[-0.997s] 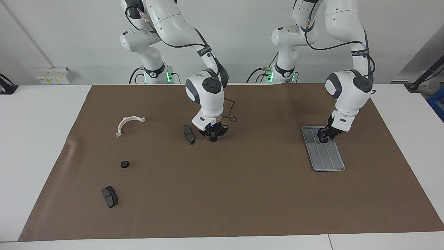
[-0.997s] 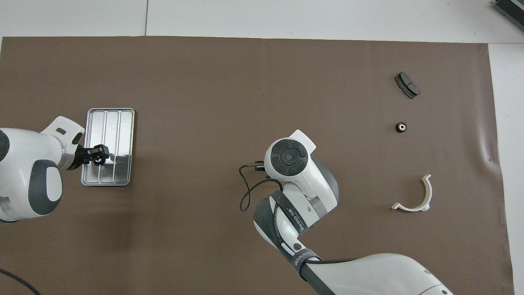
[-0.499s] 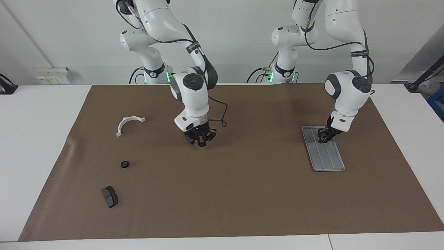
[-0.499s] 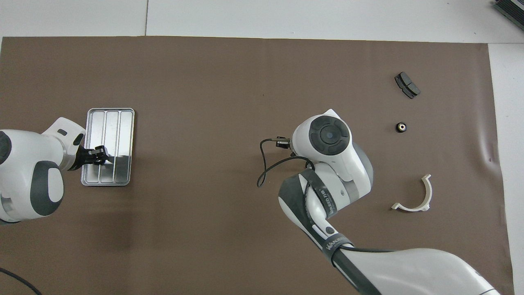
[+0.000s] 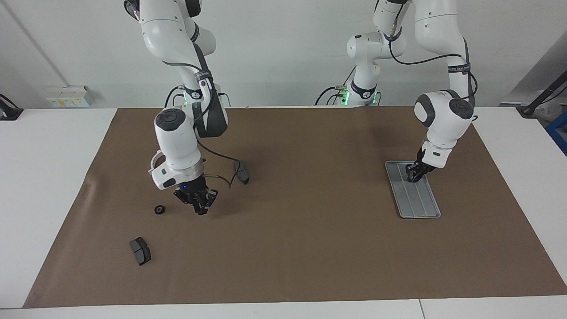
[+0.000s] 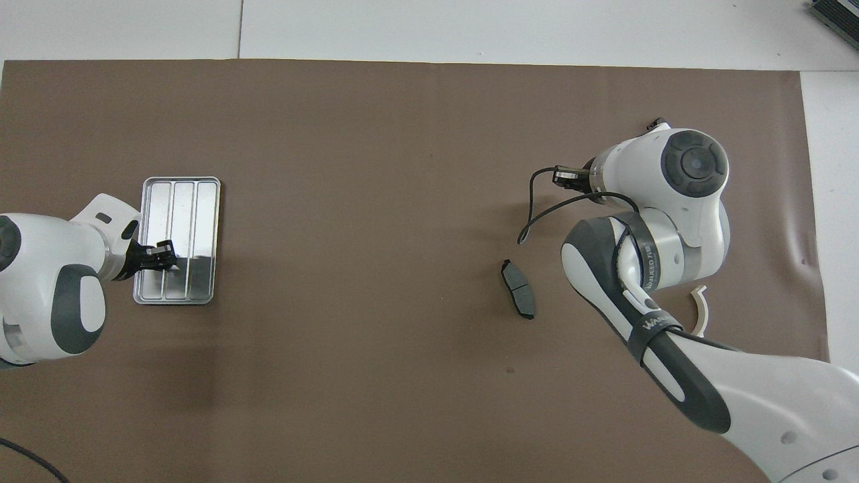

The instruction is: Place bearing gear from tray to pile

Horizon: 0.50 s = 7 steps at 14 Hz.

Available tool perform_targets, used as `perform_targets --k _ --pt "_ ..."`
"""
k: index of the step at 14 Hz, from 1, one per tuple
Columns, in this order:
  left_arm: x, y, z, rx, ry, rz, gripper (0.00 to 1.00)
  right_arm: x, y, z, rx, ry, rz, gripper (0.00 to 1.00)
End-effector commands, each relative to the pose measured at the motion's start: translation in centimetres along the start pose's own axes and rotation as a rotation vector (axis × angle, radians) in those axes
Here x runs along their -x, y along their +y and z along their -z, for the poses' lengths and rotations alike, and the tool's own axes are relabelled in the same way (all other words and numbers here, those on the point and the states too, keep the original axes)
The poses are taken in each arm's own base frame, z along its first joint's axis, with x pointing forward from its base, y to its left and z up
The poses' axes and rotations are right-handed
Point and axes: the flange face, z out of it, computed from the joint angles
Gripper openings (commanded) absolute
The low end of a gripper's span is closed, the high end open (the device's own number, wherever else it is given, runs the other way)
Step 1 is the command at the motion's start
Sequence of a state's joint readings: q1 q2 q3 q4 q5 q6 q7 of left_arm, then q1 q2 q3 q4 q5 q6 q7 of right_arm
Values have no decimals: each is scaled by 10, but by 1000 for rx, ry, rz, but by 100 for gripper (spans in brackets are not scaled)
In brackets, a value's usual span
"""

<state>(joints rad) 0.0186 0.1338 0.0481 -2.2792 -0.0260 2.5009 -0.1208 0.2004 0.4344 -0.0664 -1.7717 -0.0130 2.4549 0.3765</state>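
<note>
The silver-grey tray (image 5: pixel 420 201) (image 6: pixel 194 201) lies toward the left arm's end of the mat. My left gripper (image 5: pixel 414 175) (image 6: pixel 163 255) is down in the tray's end nearer to the robots. Something small and pale shows at its tip, and I cannot make out a grip. A small black bearing gear (image 5: pixel 160 209) sits on the mat among the pile. My right gripper (image 5: pixel 199 207) hangs slightly open above the mat beside that gear. In the overhead view the right arm hides both of them.
The pile is loose. One dark brake pad (image 5: pixel 242 173) (image 6: pixel 518 290) lies near the mat's middle. Another brake pad (image 5: pixel 140 250) lies farther from the robots than the gear. The right arm covers most of the white half-ring bracket (image 6: pixel 699 314).
My right arm has swung from the middle of the mat toward its own end and risen beside the gear, uncovering the middle brake pad. The left gripper stayed in the tray.
</note>
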Motion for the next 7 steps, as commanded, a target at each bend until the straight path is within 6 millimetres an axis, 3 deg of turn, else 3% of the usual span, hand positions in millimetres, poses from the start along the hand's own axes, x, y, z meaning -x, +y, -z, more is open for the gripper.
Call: perform_targets --k 1,4,7 --pt "-25 25 27 9 4 -16 24 -13 11 -21 -5 13 11 0" --pt "-38 102 60 11 -16 69 24 -11 19 -33 -11 4 -14 0" --pt "-4 196 64 22 -21 156 24 -9 22 -45 -18 3 -28 0"
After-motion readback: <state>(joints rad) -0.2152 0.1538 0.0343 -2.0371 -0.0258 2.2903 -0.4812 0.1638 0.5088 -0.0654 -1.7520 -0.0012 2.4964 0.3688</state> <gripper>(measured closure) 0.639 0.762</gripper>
